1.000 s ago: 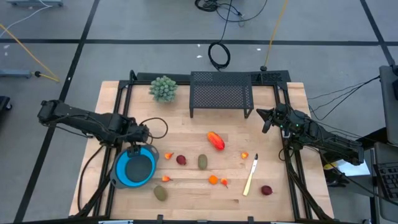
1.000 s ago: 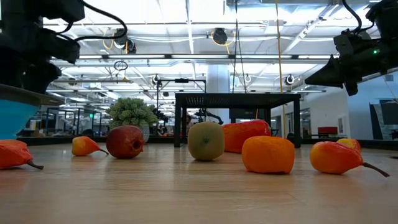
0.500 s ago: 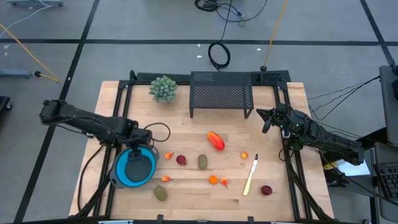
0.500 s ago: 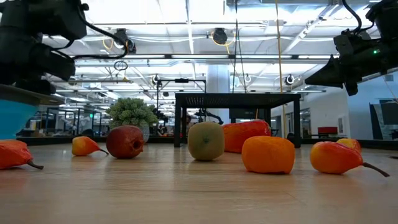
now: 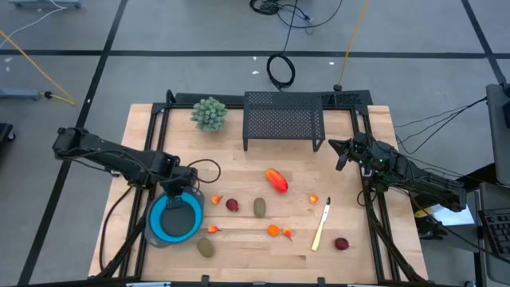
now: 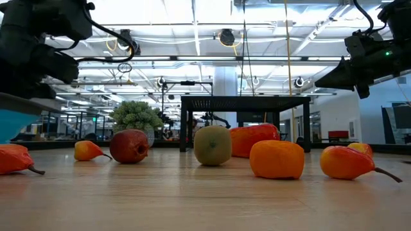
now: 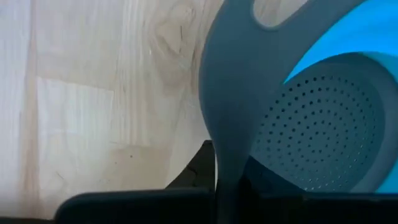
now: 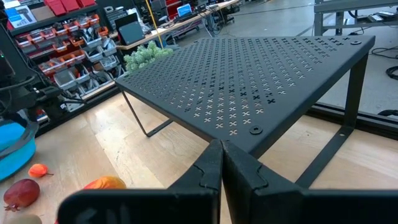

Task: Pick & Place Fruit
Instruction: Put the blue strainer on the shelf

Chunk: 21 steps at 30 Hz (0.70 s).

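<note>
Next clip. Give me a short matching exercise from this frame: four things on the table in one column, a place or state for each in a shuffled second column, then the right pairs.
1. left gripper
2. right gripper
3. red-orange elongated fruit
4. pale-green plant ball

a. lies near the table's middle
b. shut on the blue bowl's grey rim tab
c. stands beside the black mesh rack
d. shut, empty, by the rack's other end

Pairs: 1-b, 2-d, 3-a, 4-c

left claw (image 5: 182,188) clamped tight, right claw (image 5: 341,154) closed, hovering raised
</note>
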Each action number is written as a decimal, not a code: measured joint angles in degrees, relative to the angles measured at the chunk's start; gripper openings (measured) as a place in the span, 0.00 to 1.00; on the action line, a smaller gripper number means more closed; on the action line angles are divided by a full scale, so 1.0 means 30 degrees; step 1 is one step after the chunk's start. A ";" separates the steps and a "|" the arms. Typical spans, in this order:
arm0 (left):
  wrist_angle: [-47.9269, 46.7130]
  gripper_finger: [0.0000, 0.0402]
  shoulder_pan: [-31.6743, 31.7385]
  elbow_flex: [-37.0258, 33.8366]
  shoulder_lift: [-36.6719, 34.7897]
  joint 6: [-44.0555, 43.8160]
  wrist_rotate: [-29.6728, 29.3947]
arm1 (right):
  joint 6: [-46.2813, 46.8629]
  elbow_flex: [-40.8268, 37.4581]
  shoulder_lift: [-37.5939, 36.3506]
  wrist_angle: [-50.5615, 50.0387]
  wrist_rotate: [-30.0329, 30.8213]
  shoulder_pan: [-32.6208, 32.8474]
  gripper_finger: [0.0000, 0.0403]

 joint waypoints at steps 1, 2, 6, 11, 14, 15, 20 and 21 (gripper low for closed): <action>0.0010 0.04 0.0013 0.0000 0.0001 -0.0071 0.0016 | 0.0000 0.0000 -0.0005 0.0003 0.0000 0.0000 0.00; 0.0003 0.05 0.0013 0.0000 0.0007 -0.0143 0.0036 | 0.0004 0.0000 -0.0004 0.0007 0.0000 0.0000 0.00; -0.0404 0.02 0.0020 0.0372 0.0015 -0.0321 0.0663 | 0.0003 0.0000 -0.0006 0.0007 0.0000 0.0000 0.00; -0.1635 0.01 0.0071 0.2033 0.0044 -0.0671 0.0295 | 0.0004 0.0000 -0.0001 0.0007 0.0000 0.0000 0.00; -0.2541 0.01 0.0071 0.3383 0.0044 -0.1139 0.0126 | -0.0001 0.0000 -0.0004 0.0007 0.0000 0.0000 0.00; -0.2869 0.01 0.0077 0.3900 0.0044 -0.1303 0.0090 | 0.0004 0.0000 -0.0003 0.0007 0.0000 0.0000 0.00; -0.4915 0.01 0.0086 0.6367 0.0044 -0.2741 0.0074 | 0.0001 0.0000 -0.0007 0.0007 0.0000 0.0000 0.00; -0.5168 0.01 0.0086 0.6860 0.0043 -0.3127 0.0065 | -0.0002 0.0000 0.0000 0.0007 0.0000 0.0000 0.00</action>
